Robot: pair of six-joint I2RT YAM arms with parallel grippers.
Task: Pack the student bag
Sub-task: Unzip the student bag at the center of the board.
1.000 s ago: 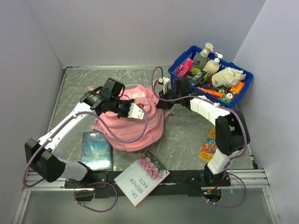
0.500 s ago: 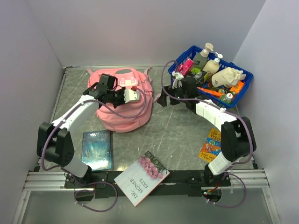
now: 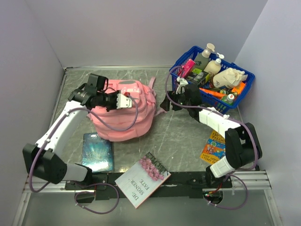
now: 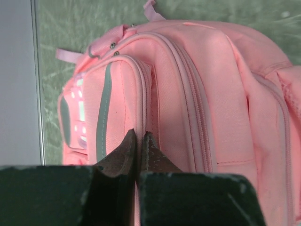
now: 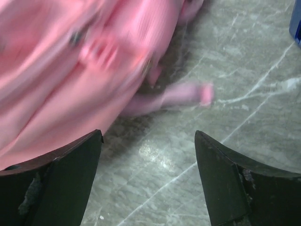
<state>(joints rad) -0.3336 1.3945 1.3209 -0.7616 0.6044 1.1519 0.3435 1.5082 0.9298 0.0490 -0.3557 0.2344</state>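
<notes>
So the left gripper [image 4: 139, 141] is squeezing its fingers [image 4: 123, 151] fully together, tips pressing right into the student bag [image 4: 211, 94] at the seam of the front pocket. It looks like they're pinching a thin bit of pink fabric there, with the grey stripe sitting just left of the tips and the main zipper lines running off to their right. From the top camera the bag [image 3: 124, 117] is lying on the table [image 3: 183, 136] under and ahead of that gripper [image 3: 123, 100].

The right gripper [image 5: 148, 136] is gaping wide, nothing between its fingers [image 5: 61, 174], only bare table [image 5: 235, 94] showing in the gap. The bag [image 5: 70, 70] is sitting ahead of the left finger, blurry, with a pink strap [image 5: 181, 94] trailing out just beyond the gap and not touching either tip. The blue basket [image 3: 240, 94] is sitting behind that gripper [image 3: 165, 102].
</notes>
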